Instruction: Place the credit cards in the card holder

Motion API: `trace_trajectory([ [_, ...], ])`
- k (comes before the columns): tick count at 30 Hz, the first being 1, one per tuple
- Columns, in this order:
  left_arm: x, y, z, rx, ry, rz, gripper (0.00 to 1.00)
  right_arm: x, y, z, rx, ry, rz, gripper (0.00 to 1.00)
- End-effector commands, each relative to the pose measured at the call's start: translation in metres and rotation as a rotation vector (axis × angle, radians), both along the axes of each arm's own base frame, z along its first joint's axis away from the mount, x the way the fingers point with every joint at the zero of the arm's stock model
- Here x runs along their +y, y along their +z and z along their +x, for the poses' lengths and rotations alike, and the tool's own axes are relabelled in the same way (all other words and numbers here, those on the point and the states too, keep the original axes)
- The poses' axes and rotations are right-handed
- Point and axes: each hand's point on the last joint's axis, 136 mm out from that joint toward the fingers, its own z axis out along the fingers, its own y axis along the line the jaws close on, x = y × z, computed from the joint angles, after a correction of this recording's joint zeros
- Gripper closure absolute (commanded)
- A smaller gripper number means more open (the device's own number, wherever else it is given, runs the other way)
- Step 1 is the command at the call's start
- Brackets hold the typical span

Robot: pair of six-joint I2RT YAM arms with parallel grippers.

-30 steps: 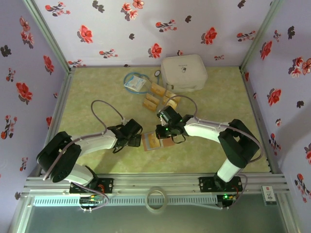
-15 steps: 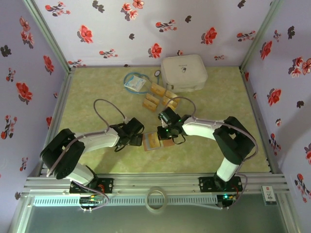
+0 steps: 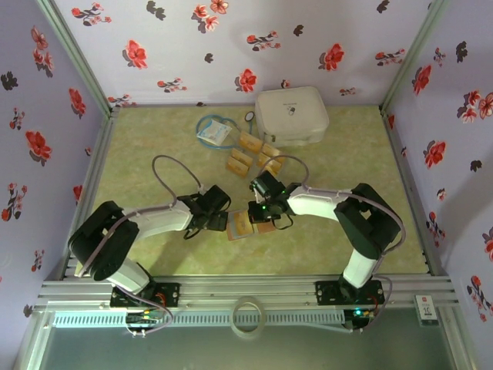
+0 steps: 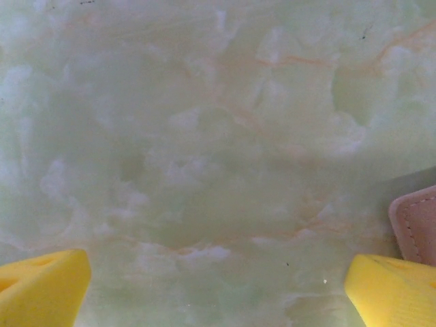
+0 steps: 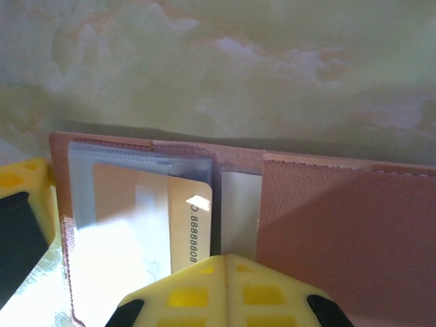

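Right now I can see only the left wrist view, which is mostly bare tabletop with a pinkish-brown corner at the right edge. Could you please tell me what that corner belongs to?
Observer: It is a corner of the card holder. The top view shows the holder lying open in front of the arms.
Operator: Thank you. Is a card in it already?
Observer: Yes. In the right wrist view, one golden card sits partly under the clear sleeve on the holder's left half.
Operator: And where are the rest?
Observer: In the top view, several loose cards lie farther back, between the holder and the white case.
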Motion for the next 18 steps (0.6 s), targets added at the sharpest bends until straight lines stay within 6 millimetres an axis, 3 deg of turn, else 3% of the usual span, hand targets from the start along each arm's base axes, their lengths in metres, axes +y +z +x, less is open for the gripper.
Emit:
trace_trajectory([
  [1,-0.017,-0.011,0.004,0.007,-0.028,-0.035,0.00,0.011,0.004,0.003,0.004,0.001,0.038,1.00],
  [18,-0.019,-0.013,0.002,0.009,-0.032,-0.036,0.00,0.037,0.009,-0.007,0.035,0.013,0.127,1.00],
])
